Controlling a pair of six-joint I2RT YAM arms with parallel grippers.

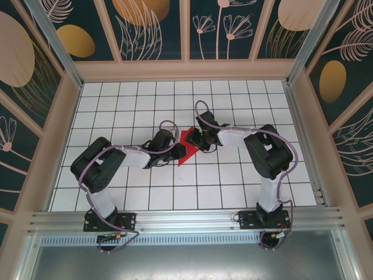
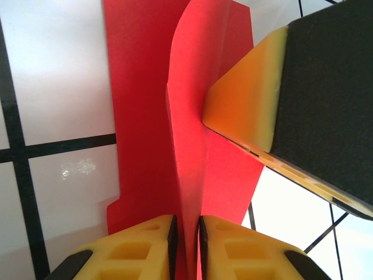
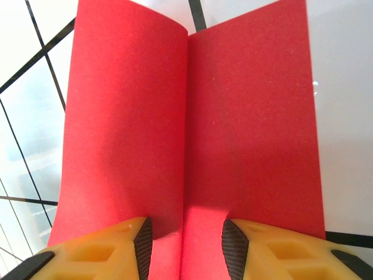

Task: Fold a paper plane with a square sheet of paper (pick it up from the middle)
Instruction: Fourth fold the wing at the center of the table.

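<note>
Left gripper (image 2: 186, 230) is closing on the raised centre fold of the red paper (image 2: 143, 116), mid-table (image 1: 116, 105). Right gripper (image 3: 185, 239), jaws apart, straddles that same crease from the opposite end, facing it.

- Bright, even light from above; the arms (image 1: 134, 156) throw only faint, soft shadows on the white table (image 1: 233, 181).
- The overhead view is sharp, with straight lines bowing slightly toward the edges.
- In the wrist views the glossy table glares pale, with a small bright speck, and the red paper (image 2: 143, 116) darkens beside its raised fold.
</note>
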